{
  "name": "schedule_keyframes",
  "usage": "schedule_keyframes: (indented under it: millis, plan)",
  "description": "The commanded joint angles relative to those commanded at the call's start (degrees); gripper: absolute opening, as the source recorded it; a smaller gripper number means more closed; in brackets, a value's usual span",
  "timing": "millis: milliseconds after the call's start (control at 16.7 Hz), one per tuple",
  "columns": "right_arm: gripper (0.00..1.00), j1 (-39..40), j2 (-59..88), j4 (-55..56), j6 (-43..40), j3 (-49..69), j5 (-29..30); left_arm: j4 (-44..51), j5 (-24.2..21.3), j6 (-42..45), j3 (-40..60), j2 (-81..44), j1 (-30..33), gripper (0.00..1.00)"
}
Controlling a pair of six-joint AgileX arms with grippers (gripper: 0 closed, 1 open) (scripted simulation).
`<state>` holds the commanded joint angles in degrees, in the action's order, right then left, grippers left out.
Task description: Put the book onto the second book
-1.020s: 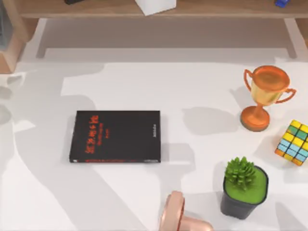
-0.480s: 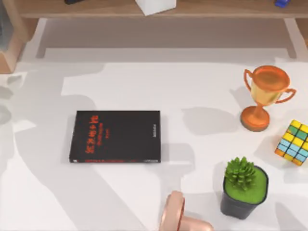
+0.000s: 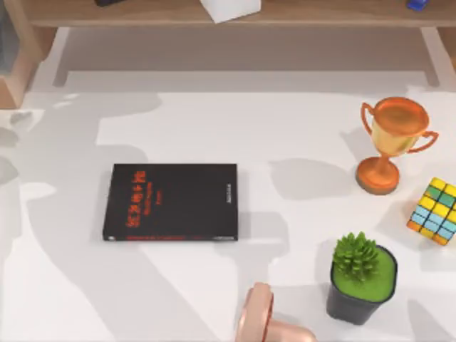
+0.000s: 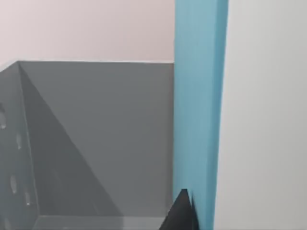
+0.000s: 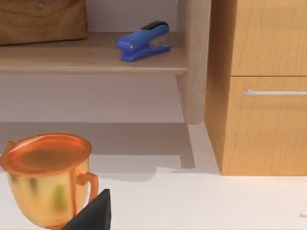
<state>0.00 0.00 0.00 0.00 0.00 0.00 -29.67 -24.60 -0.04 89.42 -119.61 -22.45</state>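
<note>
In the left wrist view, one dark fingertip of the left gripper [image 4: 184, 211] lay against the edge of the light blue book [image 4: 199, 105]. The book stood very close to the camera, with its white pages beside the blue cover. The jaws seemed clenched on the book, but the second finger was hidden, so this was a judgement. Behind the book there was a grey box [image 4: 96, 143].

The black book [image 3: 171, 201] lay flat on the white table [image 3: 299, 142], a little toward nine o'clock from the centre of the top view, with nothing on it. A trophy [image 3: 390, 142] stood toward three o'clock, and a potted plant [image 3: 361, 278] toward five o'clock.

To do this step well, the left arm should carry the blue book over the black one, turn it flat, match the edges and lower it slowly before letting go.

The right gripper [image 5: 91, 215] waited near the trophy; whether its jaws were released or clenched could not be told.
</note>
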Motion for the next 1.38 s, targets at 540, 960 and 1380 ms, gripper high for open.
schedule_keyframes:
  millis: [540,960,1380]
  plan:
    - [1.0,0.0,0.0,0.0,0.0,0.0,0.0,0.34,4.45,3.06,-2.33,6.08,1.53,0.0]
    - [1.0,0.0,0.0,0.0,0.0,0.0,0.0,-2.16,23.53,19.14,-9.6,31.01,18.38,0.0]
    - [1.0,0.0,0.0,0.0,0.0,0.0,0.0,-0.95,45.36,41.29,-28.2,42.07,48.41,0.0]
